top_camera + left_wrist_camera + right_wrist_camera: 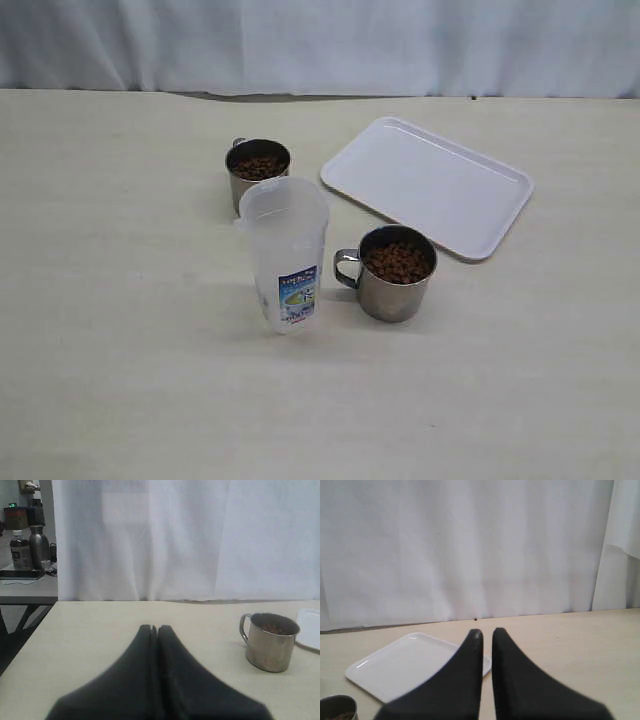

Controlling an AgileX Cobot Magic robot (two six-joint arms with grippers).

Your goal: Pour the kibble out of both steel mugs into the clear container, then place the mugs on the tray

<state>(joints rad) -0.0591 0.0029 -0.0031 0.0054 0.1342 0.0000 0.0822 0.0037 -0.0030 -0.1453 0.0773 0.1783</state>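
L gripper (154,628) closed, mug (270,642) ahead, well apart; tray (405,662) beyond R gripper (487,632).

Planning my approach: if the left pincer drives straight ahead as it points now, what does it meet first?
Likely nothing on the table: the shut left pincer aims past the mug, which sits off to one side, and towards the curtain. Depth is unclear.

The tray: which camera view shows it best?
The exterior view: the whole white tray shows, with all four corners and its rim. The right wrist view shows most of it, but one corner is hidden behind the right tool. The left wrist view catches only a corner.
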